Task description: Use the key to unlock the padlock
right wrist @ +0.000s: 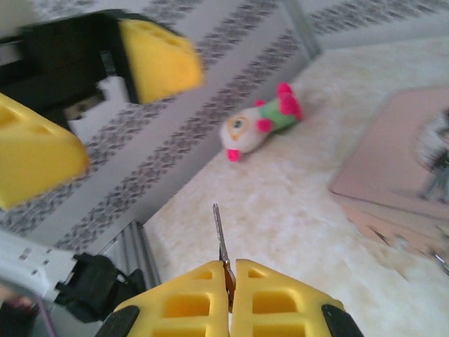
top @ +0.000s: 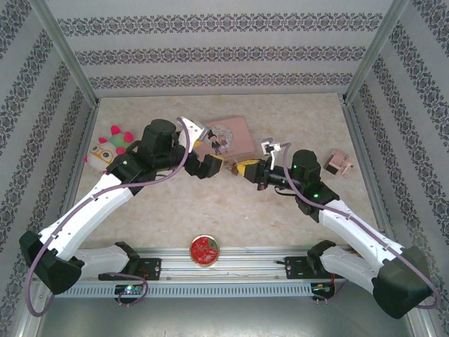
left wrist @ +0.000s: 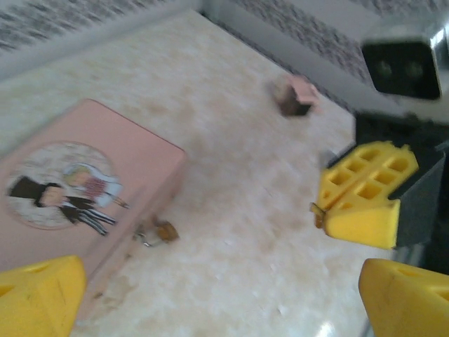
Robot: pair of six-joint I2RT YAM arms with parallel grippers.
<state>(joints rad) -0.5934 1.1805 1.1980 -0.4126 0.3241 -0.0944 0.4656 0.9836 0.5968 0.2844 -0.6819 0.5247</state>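
Observation:
The tiny brass padlock (left wrist: 163,231) lies on the table against the near edge of the pink illustrated tin (left wrist: 70,189), its thin shackle toward the tin. My right gripper (right wrist: 231,265) is shut on the key (right wrist: 219,232), whose thin blade sticks out past the yellow fingertips. In the left wrist view the right gripper's fingers (left wrist: 365,196) hover to the right of the padlock, well apart from it. My left gripper (left wrist: 221,284) is open with nothing between its yellow fingers (left wrist: 38,295). From above, the left gripper (top: 210,167) and right gripper (top: 242,169) face each other just in front of the tin (top: 235,135).
A plush toy (top: 109,147) lies at the left wall, also seen as the toy (right wrist: 259,126). A small pink object (top: 342,163) sits at the right. A round red tin (top: 204,250) rests at the near edge between the arm bases.

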